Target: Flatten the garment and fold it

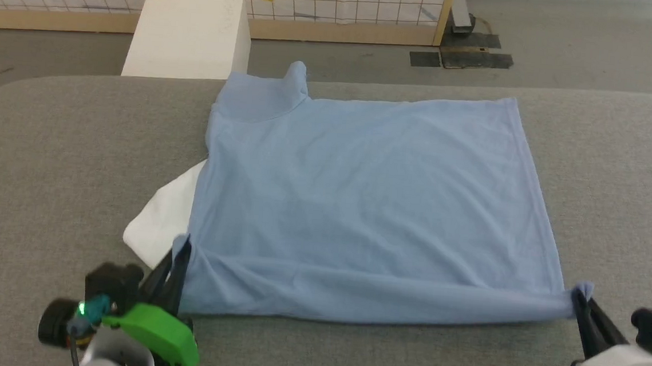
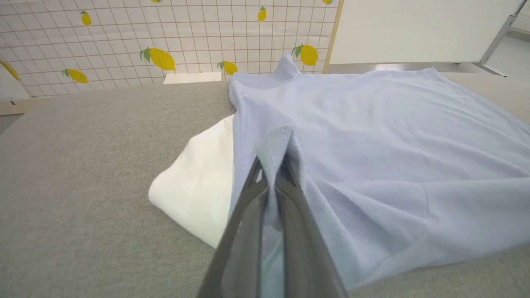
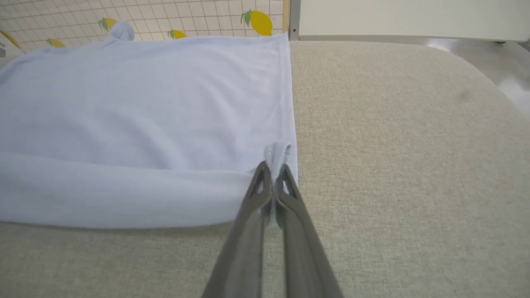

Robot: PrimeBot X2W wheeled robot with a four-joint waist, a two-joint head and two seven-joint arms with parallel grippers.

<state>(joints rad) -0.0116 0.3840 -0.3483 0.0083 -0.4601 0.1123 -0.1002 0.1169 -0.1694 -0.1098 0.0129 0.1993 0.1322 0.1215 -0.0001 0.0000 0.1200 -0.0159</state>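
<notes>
- Light blue garment [image 1: 358, 208] lay spread on the grey padded table [image 1: 44, 186], with its near edge rolled up.
- Its white panel [image 1: 162, 220] stuck out at the left side.
- The left gripper [image 1: 182, 250] was clenched on the near-left corner.
- The right gripper [image 1: 580, 301] was clenched on the near-right corner.

White panel [image 1: 159, 223] mostly under garment [image 1: 358, 208].

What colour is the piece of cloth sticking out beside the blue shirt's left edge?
That panel is white; the left wrist view shows it best.
</notes>
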